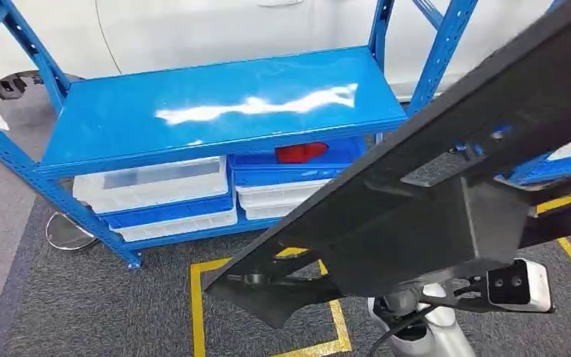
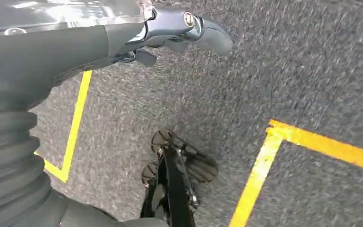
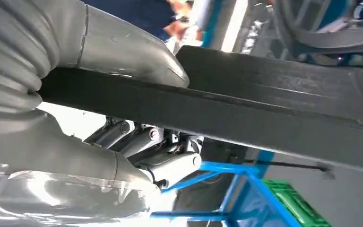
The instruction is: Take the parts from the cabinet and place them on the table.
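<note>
Head view: we see the long black part [image 1: 431, 186] carried slantwise across the blue cabinet [image 1: 215, 104], so we judge the carry to the table goes best with the part kept level and clear of the uprights. Left wrist view: our left hand [image 2: 170, 33] hangs empty over the carpet, fingers loosely apart. Right wrist view: our right hand [image 3: 137, 118] clamps the part between thumb and fingers.
</note>
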Motion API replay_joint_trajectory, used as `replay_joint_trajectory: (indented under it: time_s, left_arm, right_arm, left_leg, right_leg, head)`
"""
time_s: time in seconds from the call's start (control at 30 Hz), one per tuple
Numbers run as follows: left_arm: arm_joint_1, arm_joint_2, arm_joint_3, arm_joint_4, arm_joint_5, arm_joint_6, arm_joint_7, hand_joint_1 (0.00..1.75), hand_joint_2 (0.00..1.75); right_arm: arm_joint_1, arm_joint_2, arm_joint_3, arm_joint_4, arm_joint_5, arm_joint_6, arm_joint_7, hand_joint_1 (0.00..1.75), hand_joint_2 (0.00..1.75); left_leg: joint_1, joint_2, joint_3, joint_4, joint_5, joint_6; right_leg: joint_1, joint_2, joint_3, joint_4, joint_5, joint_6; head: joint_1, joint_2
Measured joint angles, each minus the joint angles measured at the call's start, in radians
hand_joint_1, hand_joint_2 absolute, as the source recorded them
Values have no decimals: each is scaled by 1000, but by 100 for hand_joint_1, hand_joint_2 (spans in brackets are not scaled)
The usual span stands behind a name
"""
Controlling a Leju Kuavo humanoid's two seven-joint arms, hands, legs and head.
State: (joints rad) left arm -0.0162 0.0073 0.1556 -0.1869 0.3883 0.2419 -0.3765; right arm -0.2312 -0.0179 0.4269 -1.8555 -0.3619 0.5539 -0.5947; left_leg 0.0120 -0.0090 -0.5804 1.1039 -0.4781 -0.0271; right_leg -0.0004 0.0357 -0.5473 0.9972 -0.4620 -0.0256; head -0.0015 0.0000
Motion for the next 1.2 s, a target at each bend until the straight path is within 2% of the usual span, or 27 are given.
replay_joint_trajectory:
  time_s: [0.03,0.07,0.1,0.17,0.2,0.23,0.27,0.3,0.33,0.37,0.4,0.43,0.47,0.5,0.53,0.57,0.6,0.7,0.73,0.93,0.97,1.03,1.07,1.1,1.13,1.17,1.2]
  left_arm:
    - [0,5,-1,0,-5,0,2,0,175]
    - [2,11,-2,0,-10,-1,5,0,175]
    - [5,11,-2,0,-12,-2,5,0,175]
    - [1,19,-2,0,-19,-2,3,0,175]
    - [0,21,-3,0,-21,-2,2,0,175]
    - [0,21,-5,0,-23,-1,1,0,175]
    - [0,21,-6,0,-24,-1,0,0,175]
    - [1,21,-7,0,-30,0,0,0,175]
    - [1,22,-8,0,-32,0,0,0,175]
    - [2,23,-9,0,-35,0,2,0,175]
    - [2,23,-11,0,-41,0,6,0,175]
    - [1,23,-12,0,-43,-1,8,0,175]
    - [0,23,-14,0,-46,-2,10,0,175]
    - [-2,23,-17,0,-51,-2,11,0,175]
    - [-4,23,-20,0,-54,-3,11,0,175]
    - [-4,23,-24,0,-57,-5,10,0,175]
    - [-5,23,-26,0,-59,-10,10,0,175]
    - [-7,22,-34,0,-68,-18,8,0,175]
    - [-8,23,-35,0,-71,-18,8,0,175]
    - [-8,23,-35,0,-72,-18,8,0,175]
    - [-7,23,-37,0,-75,-19,9,0,175]
    - [-6,23,-41,0,-82,-19,13,0,175]
    - [-5,21,-54,0,-93,-16,27,0,175]
    - [-6,19,-59,0,-96,-14,36,0,175]
    - [-5,19,-61,0,-102,-14,40,0,175]
    - [-3,19,-63,0,-104,-13,47,0,175]
    - [-6,18,-66,0,-104,-13,54,0,175]
  right_arm:
    - [0,0,0,-4,20,-10,-2,175,175]
    - [-2,0,0,-5,40,-18,-7,175,175]
    - [0,0,0,-6,82,-39,-21,175,175]
    - [-1,0,0,-12,154,-72,-39,175,175]
    - [-2,-1,0,-14,174,-89,-40,175,175]
    - [-1,-1,0,-18,190,-105,-42,175,175]
    - [-5,-3,0,-19,197,-114,-44,175,175]
    - [-9,-5,0,-19,204,-122,-45,175,175]
    - [-9,-8,0,-19,209,-130,-47,175,175]
    - [-9,-13,1,-18,213,-137,-48,175,175]
    - [-11,-19,2,-17,215,-146,-48,175,175]
    - [-13,-23,3,-17,216,-152,-47,175,175]
    - [-17,-27,3,-17,215,-156,-47,175,175]
    - [-23,-32,4,-17,214,-162,-46,175,175]
    - [-29,-37,5,-17,214,-167,-46,175,175]
    - [-31,-44,5,-17,214,-175,-49,175,175]
    - [-31,-48,5,-19,215,-182,-53,175,175]
    - [-30,-64,10,-20,226,-192,-63,175,175]
    - [-30,-68,11,-24,231,-198,-63,175,175]
    - [-31,-69,13,-25,233,-200,-63,175,175]
    - [-35,-71,19,-26,233,-204,-62,175,175]
    - [-37,-71,25,-28,233,-207,-59,175,175]
    - [-37,-74,41,-29,237,-214,-39,175,175]
    - [-47,-75,57,-29,243,-222,-29,175,175]
    - [-55,-75,64,-28,243,-228,-29,175,175]
    - [-65,-75,71,-27,243,-237,-29,175,175]
    - [-72,-75,78,-26,242,-249,-27,175,175]
  left_leg:
    - [-2,-28,46,-81,14,10]
    - [0,-55,65,-109,-6,13]
    - [-3,-50,62,-109,6,9]
    - [-9,-35,60,-115,5,16]
    - [-3,-26,62,-128,12,25]
    - [4,-13,66,-139,21,30]
    - [4,-5,64,-142,24,34]
    - [3,4,60,-142,25,38]
    - [1,13,56,-140,26,39]
    - [0,22,51,-139,27,40]
    - [0,31,47,-135,27,40]
    - [0,40,45,-132,27,40]
    - [0,47,43,-128,27,39]
    - [0,55,42,-124,25,37]
    - [0,60,43,-120,23,34]
    - [-5,66,41,-116,21,30]
    - [-8,70,38,-112,19,25]
    - [-9,89,39,-117,24,10]
    - [-5,80,33,-111,15,2]
    - [-3,65,32,-102,8,-1]
    - [-2,35,12,-53,-32,-4]
    - [-1,23,-28,39,-83,-6]
    - [-1,18,-111,219,-134,-8]
    - [0,-2,3,-16,0,2]
    - [2,-48,35,-89,11,9]
    - [4,-58,39,-109,5,9]
    - [0,-49,36,-102,7,10]
  right_leg:
    - [-1,4,0,1,1,1]
    - [1,8,-6,1,5,8]
    - [-5,17,-8,1,9,14]
    - [-9,31,-12,-2,17,27]
    - [-1,41,-13,-4,21,34]
    - [-5,30,-15,3,14,35]
    - [-3,1,-32,34,-13,42]
    - [-5,-13,-66,103,-54,48]
    - [-8,-20,-106,189,-95,53]
    - [-11,-23,-142,265,-122,57]
    - [-13,-24,-160,303,-125,60]
    - [-14,-26,-151,289,-106,61]
    - [-15,-31,-121,233,-70,61]
    - [-15,-39,-71,141,-25,58]
    - [-13,-60,-21,49,11,54]
    - [-2,-103,-2,5,-6,39]
    - [0,-89,-6,1,4,30]
    - [3,-65,-16,2,10,17]
    - [-8,-58,-13,-8,18,8]
    - [-7,-56,-14,-8,19,7]
    - [-7,-49,-16,-9,22,1]
    - [-6,-40,-19,-9,24,-2]
    - [-3,-11,-26,-3,26,-4]
    - [-3,23,-26,4,26,0]
    - [-5,32,-29,6,26,3]
    - [1,42,-36,14,27,11]
    - [-3,49,-43,13,32,18]
  head:
    - [0,0]
    - [3,0]
    - [2,0]
    - [1,0]
    - [1,0]
    - [1,0]
    - [6,0]
    - [9,0]
    - [8,0]
    - [9,0]
    - [9,0]
    - [9,0]
    - [9,0]
    - [9,0]
    - [9,0]
    - [9,0]
    - [8,0]
    - [8,0]
    - [8,0]
    - [8,0]
    - [6,0]
    - [7,0]
    - [7,0]
    - [7,0]
    - [7,0]
    - [10,0]
    - [7,0]
